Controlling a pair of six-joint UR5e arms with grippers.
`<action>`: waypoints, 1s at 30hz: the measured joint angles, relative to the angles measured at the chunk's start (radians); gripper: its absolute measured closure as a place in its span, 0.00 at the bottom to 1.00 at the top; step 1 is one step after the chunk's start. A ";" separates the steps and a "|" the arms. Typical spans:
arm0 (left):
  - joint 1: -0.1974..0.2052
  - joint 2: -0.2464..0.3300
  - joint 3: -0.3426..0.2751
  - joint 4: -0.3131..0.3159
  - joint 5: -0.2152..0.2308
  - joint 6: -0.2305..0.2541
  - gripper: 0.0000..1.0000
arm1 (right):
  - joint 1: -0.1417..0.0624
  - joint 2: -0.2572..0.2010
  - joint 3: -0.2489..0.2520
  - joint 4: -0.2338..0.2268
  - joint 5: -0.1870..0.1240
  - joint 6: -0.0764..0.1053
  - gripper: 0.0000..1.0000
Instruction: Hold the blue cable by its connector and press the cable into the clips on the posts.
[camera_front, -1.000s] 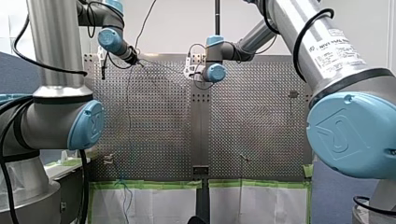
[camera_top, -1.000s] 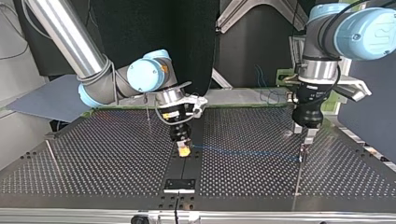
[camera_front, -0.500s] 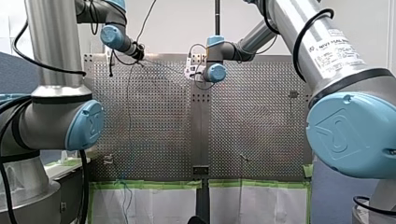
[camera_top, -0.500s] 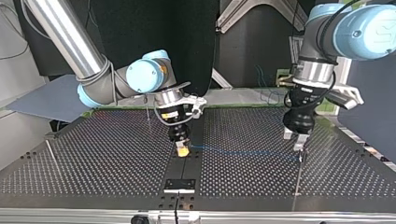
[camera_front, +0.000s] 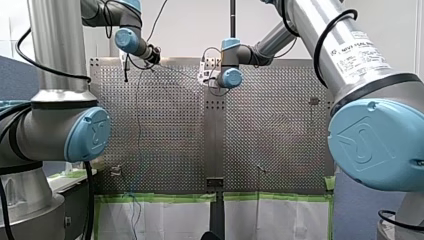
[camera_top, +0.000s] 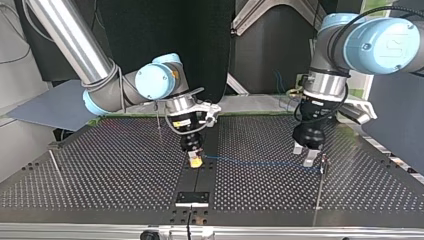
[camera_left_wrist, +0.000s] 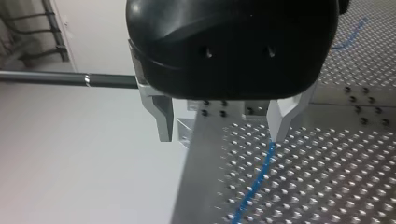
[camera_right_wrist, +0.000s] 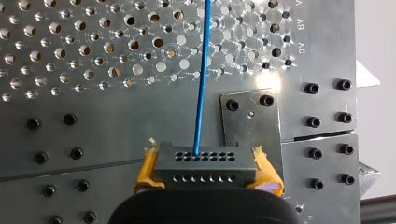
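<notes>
In the right wrist view my own black housing covers the near edge of the connector (camera_right_wrist: 205, 165), and the blue cable (camera_right_wrist: 201, 79) runs out of sight beyond it. In the left wrist view the cable's line vanishes behind the tip of one of my metal fingers (camera_left_wrist: 279, 122), so I cannot tell whether it touches that finger. In the front view all of this is far off and small. The cable there is only a thin dark thread that I cannot follow to the connector. In the top view a thin post (camera_top: 318, 192) stands at the cable's end away from the connector; any clip on it is too small to make out.

The cable is thin, bright blue and drawn straight. The connector is a dark grey block with two rows of small round holes. The cable leaves it from a hole in the farther row, near the middle.

My right gripper (camera_right_wrist: 205, 173) is clamped on the connector, a yellow pad (camera_right_wrist: 145, 171) pressed against each end, holding it low over the table (camera_top: 100, 165). My left gripper (camera_top: 304, 154) is spread wide with nothing in it. It hangs at the end of the cable far from the connector, just beside the post. The cable comes up to one fingertip there instead of lying in the middle of the gap.
</notes>
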 joint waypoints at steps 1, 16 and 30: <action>-0.004 -0.008 0.000 -0.002 -0.010 0.008 0.00 | 0.000 0.000 0.000 0.000 0.000 0.000 1.00; -0.044 -0.041 0.028 -0.002 -0.142 0.066 0.00 | -0.002 0.000 0.000 -0.001 0.001 0.001 1.00; -0.106 -0.104 0.093 0.004 -0.223 0.090 0.00 | -0.004 0.001 0.000 -0.001 0.001 0.004 1.00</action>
